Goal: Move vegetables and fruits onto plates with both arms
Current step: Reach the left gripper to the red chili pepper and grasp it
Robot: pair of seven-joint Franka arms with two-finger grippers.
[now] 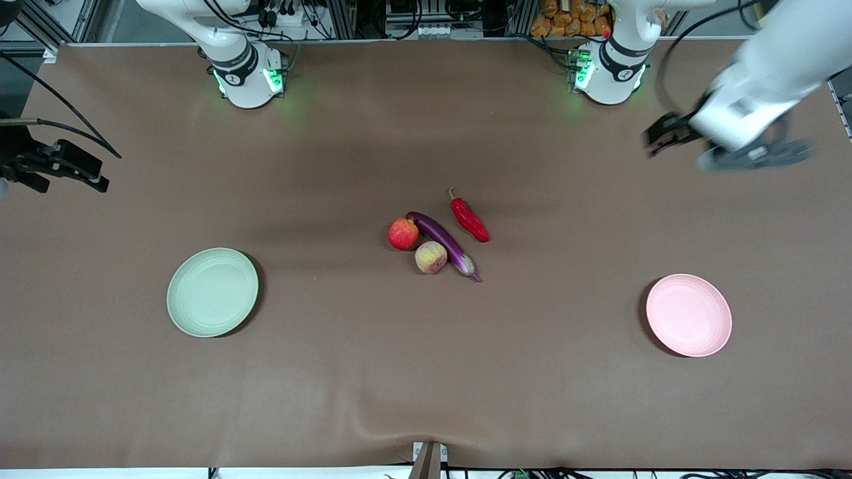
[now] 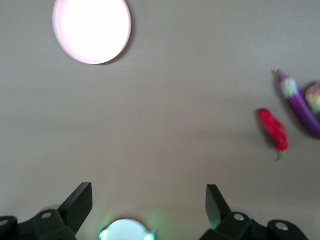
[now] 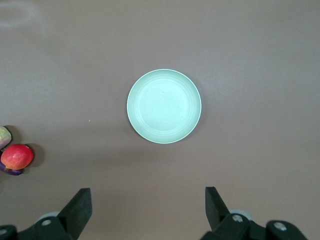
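Glossy slim eggplant [image 1: 444,243], matte round plates [image 1: 212,291]

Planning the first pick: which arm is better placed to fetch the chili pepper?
Left, probably. The chili pepper lies on the left arm's side of the pile, and the open left gripper already views it; the right gripper looks at the green plate.

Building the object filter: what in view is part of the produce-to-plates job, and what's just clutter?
Job:
- eggplant
- chili pepper
- red fruit
- peach
- green plate
- pink plate
- left tool, open, up over the left arm's end of the table
- right tool, open, above the green plate

Lying about:
- brown table cover
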